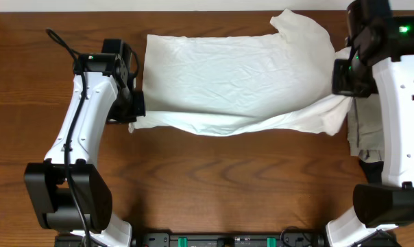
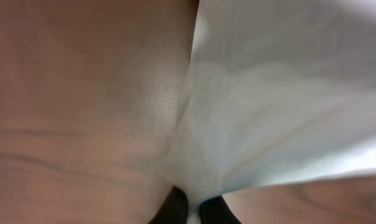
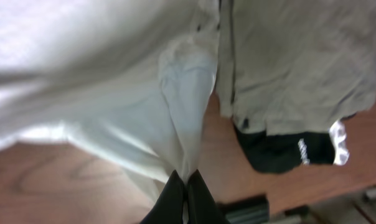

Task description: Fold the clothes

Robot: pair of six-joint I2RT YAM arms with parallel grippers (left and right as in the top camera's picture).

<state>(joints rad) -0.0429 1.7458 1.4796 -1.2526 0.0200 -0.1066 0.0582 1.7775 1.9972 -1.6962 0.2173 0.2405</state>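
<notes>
Right now my left gripper (image 1: 134,113) is clamped on the near corner of the white T-shirt (image 1: 234,75). In its wrist view the thin cloth fans up and away from the dark fingertips (image 2: 169,214), gathered into the pinch. From that grip the shirt spreads inward across the wooden table (image 1: 214,185), wrinkled but mostly flat, its near edge running over to my other hand.

My right gripper (image 1: 347,82) is likewise closed on the shirt, with a bunched fold of white cloth rising straight from between its fingers (image 3: 175,193). Just outboard of that hand lies a grey-beige garment (image 3: 300,56) with a black garment (image 3: 281,152) poking out beneath it. The shirt's edge looks close to them, perhaps overlapping.

I judge this to be the first fold. To do it well I should move both arms together, hold even tension along the gripped edge, keep it clear of the table, and carry it across without dragging the neighbouring garments.
</notes>
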